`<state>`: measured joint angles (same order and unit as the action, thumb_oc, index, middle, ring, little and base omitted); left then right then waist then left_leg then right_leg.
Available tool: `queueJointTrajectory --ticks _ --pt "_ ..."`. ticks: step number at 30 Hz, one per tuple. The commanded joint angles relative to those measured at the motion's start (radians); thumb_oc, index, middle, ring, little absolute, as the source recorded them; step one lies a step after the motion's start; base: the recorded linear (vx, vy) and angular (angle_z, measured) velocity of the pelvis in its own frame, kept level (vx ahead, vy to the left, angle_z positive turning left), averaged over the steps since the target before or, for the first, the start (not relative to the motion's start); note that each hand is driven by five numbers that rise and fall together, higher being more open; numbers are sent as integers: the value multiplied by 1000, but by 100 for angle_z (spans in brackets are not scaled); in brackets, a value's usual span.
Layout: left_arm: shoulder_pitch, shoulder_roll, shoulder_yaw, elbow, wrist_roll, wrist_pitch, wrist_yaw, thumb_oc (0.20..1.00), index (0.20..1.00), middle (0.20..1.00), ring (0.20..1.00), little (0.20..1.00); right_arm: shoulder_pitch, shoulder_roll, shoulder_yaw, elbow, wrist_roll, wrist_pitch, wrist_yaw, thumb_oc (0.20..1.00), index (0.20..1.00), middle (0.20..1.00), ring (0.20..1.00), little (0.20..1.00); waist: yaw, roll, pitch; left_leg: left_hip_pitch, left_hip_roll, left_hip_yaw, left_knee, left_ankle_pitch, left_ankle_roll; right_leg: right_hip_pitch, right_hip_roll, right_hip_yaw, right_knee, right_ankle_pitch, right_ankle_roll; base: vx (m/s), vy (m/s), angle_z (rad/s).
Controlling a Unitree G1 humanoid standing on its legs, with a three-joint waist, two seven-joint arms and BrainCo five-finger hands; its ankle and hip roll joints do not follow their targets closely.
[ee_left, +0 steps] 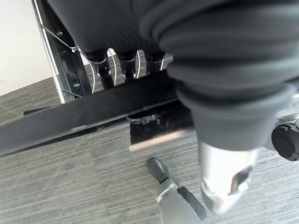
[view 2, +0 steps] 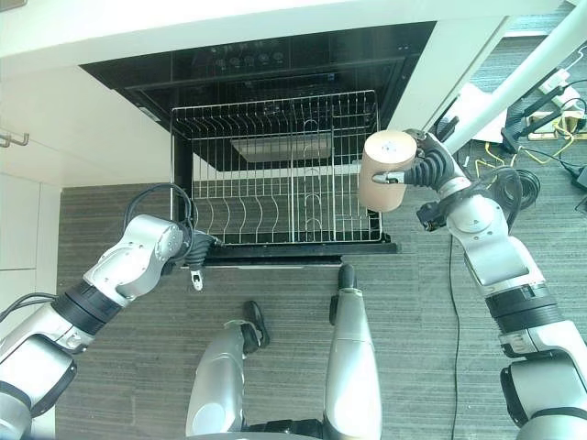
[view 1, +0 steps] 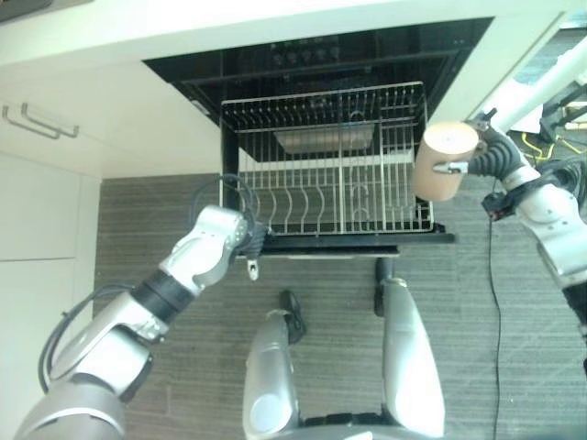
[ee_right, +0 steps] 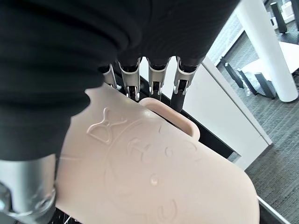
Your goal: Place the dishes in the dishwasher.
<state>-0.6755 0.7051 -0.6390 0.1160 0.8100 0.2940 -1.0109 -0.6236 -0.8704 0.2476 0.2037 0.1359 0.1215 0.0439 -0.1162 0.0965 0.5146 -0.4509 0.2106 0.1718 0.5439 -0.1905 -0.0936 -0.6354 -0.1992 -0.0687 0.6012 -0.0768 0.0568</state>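
right hand (view 2: 424, 171) has fingers wrapped round the beige cup (view 2: 386, 170), held just off the right edge of the pulled-out rack (view 2: 275, 174). next: bring cup over rack, lower between tines, then release. left hand (view 2: 195, 247) at rack's front-left corner, fingers prob. hooked on the rack's front rail.

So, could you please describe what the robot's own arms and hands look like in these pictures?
Both arms are smooth silver-grey shells with black bands at the joints. The left hand and right hand each wear a dark ribbed cover over the wrist and back, like a black bellows. The right hand's fingers are silver with dark tips, set in a row, and its thumb is silver too.
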Motion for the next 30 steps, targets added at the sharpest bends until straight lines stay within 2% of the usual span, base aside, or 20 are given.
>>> queueJointTrajectory --ticks 1,7,11,14,15,18,19,28,29,30 --pt "441 141 -164 -42 -51 -77 -196 1000 1000 1000 1000 1000 -117 31 -12 53 -14 -43 -1 200 200 200 200 200 78 -45 -7 -95 17 -95 44 -3 29 50 -103 -13 -24 -57 59 5 -28 3" --pt "414 139 -207 -10 -62 -103 -168 1000 1000 1000 1000 1000 -266 58 86 267 -6 -21 42 200 200 200 200 200 109 -32 -23 -119 5 -107 65 -8 33 27 -115 -19 -4 -58 54 6 -9 3" --pt "397 127 -236 4 -82 -106 -148 1000 1000 1000 1000 1000 -352 70 162 407 47 23 49 200 200 200 200 200 127 -16 -33 -129 -4 -112 74 -7 35 14 -123 -25 15 -64 48 28 4 11" --pt "393 123 -251 10 -96 -115 -142 1000 1000 1000 1000 1000 -393 87 185 480 51 37 55 200 200 200 200 200 136 -7 -38 -134 -7 -114 79 -10 36 5 -125 -25 28 -71 45 54 5 9" --pt "392 122 -255 14 -102 -117 -142 1000 1000 1000 1000 1000 -404 91 192 495 41 42 58 200 200 200 200 200 139 -5 -44 -126 -7 -120 84 -34 30 11 -124 -20 39 -95 52 96 10 2" --pt "387 114 -268 25 -111 -116 -131 1000 1000 1000 1000 1000 -439 103 218 540 57 72 48 200 200 200 200 200 144 -3 -43 -143 -7 -115 87 -12 36 -5 -126 -24 42 -77 41 -17 4 3" --pt "388 112 -274 29 -121 -116 -129 1000 1000 1000 1000 1000 -449 109 225 563 70 89 48 200 200 200 200 200 146 -1 -49 -135 -8 -121 95 -37 30 0 -122 -18 56 -103 48 100 5 0" --pt "387 79 -323 73 -146 -119 -78 1000 1000 1000 1000 1000 -512 135 229 749 85 133 6 200 200 200 200 200 157 15 -57 -143 -10 -120 109 -44 37 -15 -124 -16 86 -119 38 13 4 0" --pt "388 78 -326 74 -148 -118 -72 1000 1000 1000 1000 1000 -522 134 229 761 95 133 -16 533 533 533 533 533 157 18 -58 -142 -10 -119 108 -44 37 -16 -123 -15 87 -120 38 11 36 0" --pt "388 77 -328 73 -149 -115 -68 1000 1000 1000 1000 1000 -526 131 225 771 118 132 -38 1000 1000 1000 1000 1000 156 20 -59 -145 -10 -118 111 -44 37 -18 -122 -13 89 -120 37 9 34 0"
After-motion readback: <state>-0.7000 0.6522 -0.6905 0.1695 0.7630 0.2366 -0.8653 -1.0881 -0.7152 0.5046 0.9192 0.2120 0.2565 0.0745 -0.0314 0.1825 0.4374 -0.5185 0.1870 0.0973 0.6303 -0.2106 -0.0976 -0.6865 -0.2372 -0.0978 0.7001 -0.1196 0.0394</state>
